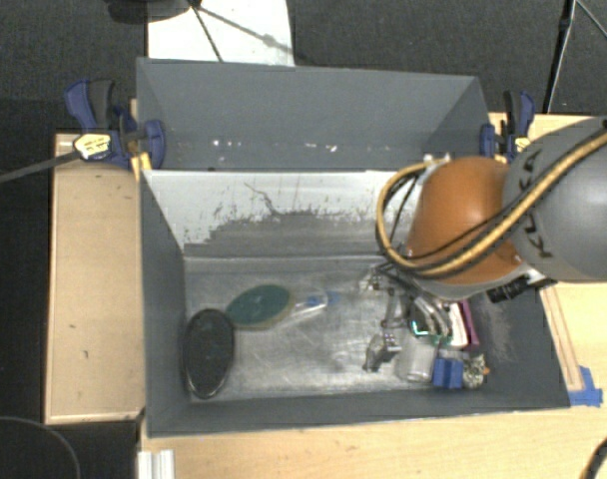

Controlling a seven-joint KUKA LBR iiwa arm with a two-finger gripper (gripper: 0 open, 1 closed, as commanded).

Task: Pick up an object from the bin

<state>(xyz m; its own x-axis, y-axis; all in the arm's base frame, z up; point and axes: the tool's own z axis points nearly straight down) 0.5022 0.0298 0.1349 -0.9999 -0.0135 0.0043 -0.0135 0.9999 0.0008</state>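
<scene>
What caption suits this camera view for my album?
Gripper low in grey bin beside small heap; black oval and green disc lie left.

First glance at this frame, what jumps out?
The arm's orange wrist cover dominates the right side, with the gripper low in the grey bin beside a small heap of blue, white and pink bits. At the bin's left lie a black oval object and a teal round disc with a pale handle.
</scene>
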